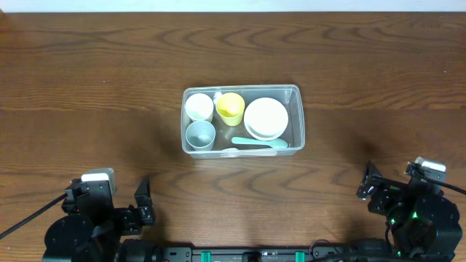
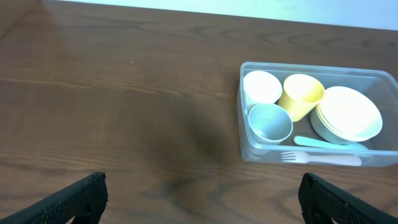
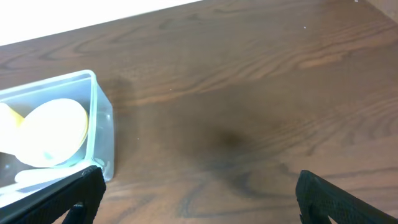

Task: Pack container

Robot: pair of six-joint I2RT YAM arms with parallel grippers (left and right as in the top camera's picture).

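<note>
The clear plastic container [image 1: 295, 94] stands at the table's middle. It holds a white cup [image 1: 199, 106], a yellow cup [image 1: 230, 106], a grey cup [image 1: 200, 134], stacked white bowls [image 1: 266, 118], a light green spoon [image 1: 256, 142] and a white fork [image 1: 231, 150]. It also shows in the left wrist view [image 2: 240, 134] and the right wrist view [image 3: 99, 118]. My left gripper [image 2: 200, 200] is open and empty at the front left, well away from the container. My right gripper [image 3: 199, 198] is open and empty at the front right.
The dark wooden table [image 1: 95, 80] spreads around the container. Its far edge shows in the overhead view [image 1: 233, 10]. The arm bases sit at the front edge.
</note>
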